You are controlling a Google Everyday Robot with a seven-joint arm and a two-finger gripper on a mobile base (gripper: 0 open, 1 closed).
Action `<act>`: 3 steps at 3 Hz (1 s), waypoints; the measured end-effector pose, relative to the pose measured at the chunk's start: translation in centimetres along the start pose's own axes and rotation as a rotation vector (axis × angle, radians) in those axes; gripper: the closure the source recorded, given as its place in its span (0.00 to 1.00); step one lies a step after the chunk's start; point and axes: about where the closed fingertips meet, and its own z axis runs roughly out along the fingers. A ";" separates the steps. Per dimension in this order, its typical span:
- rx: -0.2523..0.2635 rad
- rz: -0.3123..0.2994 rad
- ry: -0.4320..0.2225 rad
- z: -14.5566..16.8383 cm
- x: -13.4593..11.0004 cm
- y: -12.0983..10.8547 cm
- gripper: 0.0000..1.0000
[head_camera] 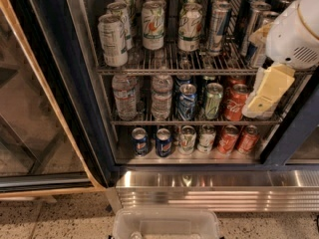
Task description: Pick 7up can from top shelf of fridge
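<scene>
Gripper point(260, 103) hanging before the right side of the fridge point(214, 189), open and empty; 7up can point(112, 40) upright front-left on the top shelf point(149, 71), at the rail, so I judge it reachable

7up can point(113, 40) frt-L on top shelf point(199, 70) in fridge point(209, 185); end effector point(263, 97) far R, before mid rack point(149, 121)

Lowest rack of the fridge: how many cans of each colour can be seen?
Blue cans: 2
White cans: 2
Red cans: 2
Total: 6
The gripper hangs at the right, in front of the middle rack, above these cans.
</scene>
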 end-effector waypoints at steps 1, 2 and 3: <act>-0.014 -0.039 -0.091 2.3 -2.7 -2.3 0.00; -0.012 -0.041 -0.095 2.4 -2.9 -2.2 0.00; 0.030 -0.042 -0.162 3.0 -4.0 -2.5 0.00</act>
